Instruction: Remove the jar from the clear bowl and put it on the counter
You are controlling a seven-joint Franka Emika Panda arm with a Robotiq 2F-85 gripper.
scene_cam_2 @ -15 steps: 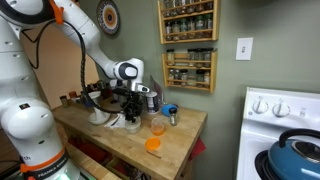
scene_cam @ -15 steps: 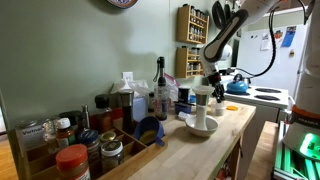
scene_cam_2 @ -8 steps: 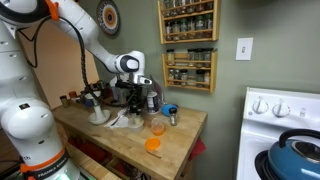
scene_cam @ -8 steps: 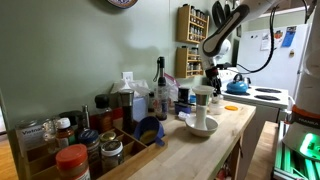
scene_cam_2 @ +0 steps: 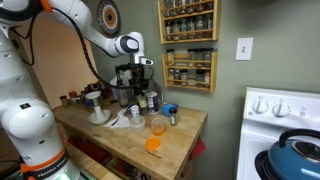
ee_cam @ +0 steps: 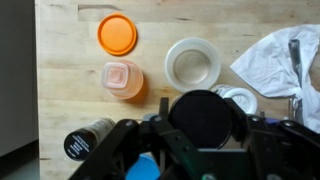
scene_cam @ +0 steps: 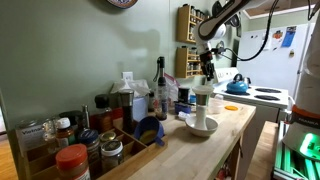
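Gripper (scene_cam: 207,72) is partly closed, most likely holding an object; the jar (scene_cam: 202,103), judged light, rigid and slippery, is best grasped around its sides.

Light matt wood counter (ee_cam: 70,90)

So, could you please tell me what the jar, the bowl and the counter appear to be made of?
Jar: pale and matte, probably plastic; too small to be sure. Bowl: whitish, see-through, likely plastic or glass. Counter: light wood, with visible grain and plank seams.
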